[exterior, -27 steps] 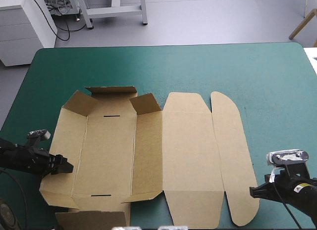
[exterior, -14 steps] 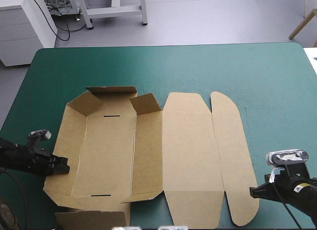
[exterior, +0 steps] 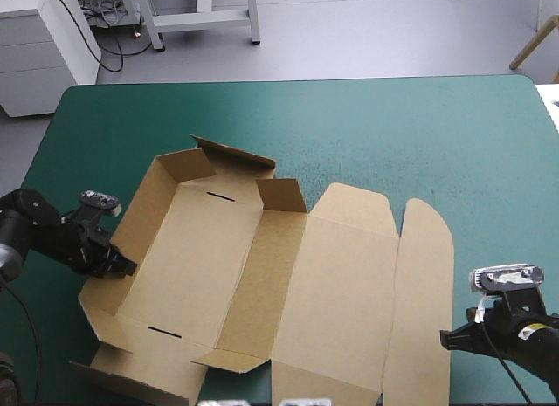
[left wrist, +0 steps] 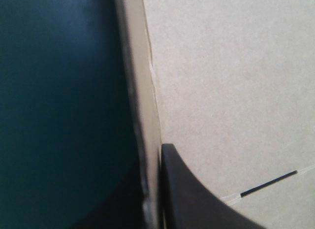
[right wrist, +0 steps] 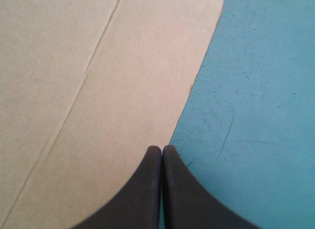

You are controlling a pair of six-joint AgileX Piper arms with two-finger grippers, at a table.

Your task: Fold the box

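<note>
A: left gripper [exterior: 120, 266] clamped on the raised left wall of the brown box of cut board [exterior: 332, 292]; its wrist view shows one black finger [left wrist: 197, 204] inside the wall, the other outside; the high view cannot show that.

B: right gripper [right wrist: 162, 149] pinched together, empty; tip at the curved lid flap's edge, teal-green cover [right wrist: 256, 115] beside it.

A: one box; tray end left, lid flat to the right; long axis across the table, skewed, lid end nearer the front edge; two slots [exterior: 221, 196] in the tray floor.

Beyond the teal-green table [exterior: 454, 118] lie grey floor [exterior: 367, 30], a white cabinet [exterior: 44, 48] and white frame legs [exterior: 205, 17].
</note>
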